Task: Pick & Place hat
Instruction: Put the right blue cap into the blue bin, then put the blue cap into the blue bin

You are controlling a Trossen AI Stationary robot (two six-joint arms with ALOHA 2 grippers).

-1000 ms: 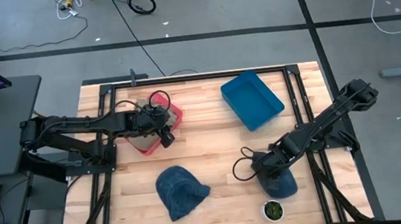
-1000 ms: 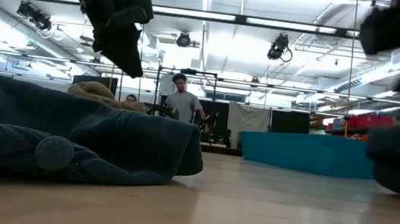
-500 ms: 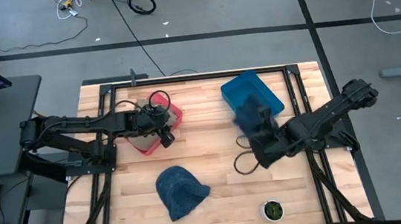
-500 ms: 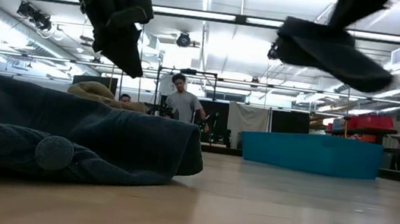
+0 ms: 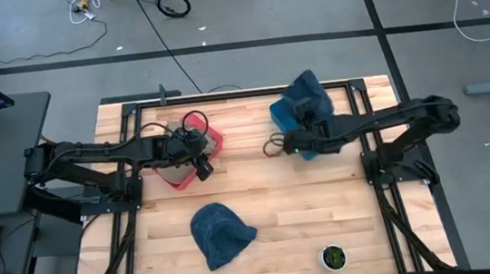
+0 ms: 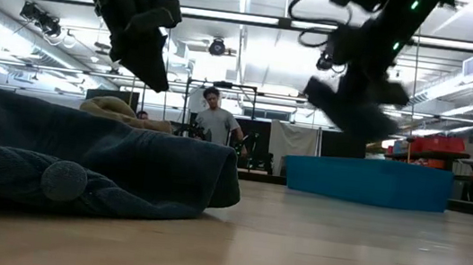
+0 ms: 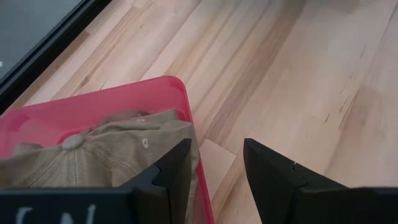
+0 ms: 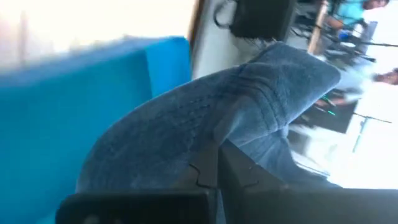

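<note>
Right claw [image 5: 303,140] pinches a blue denim hat [image 5: 306,94] over the blue bin [image 5: 332,131] — left claw [image 7: 214,163] spread.

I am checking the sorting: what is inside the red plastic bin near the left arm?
A tan fabric cap lies inside the red plastic bin, filling most of it. Whatever may be under the cap is covered. The left gripper hovers open above the bin's corner.

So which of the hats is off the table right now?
The blue denim hat clamped in the right gripper, above the blue bin; the other denim hat lies on the table.
</note>
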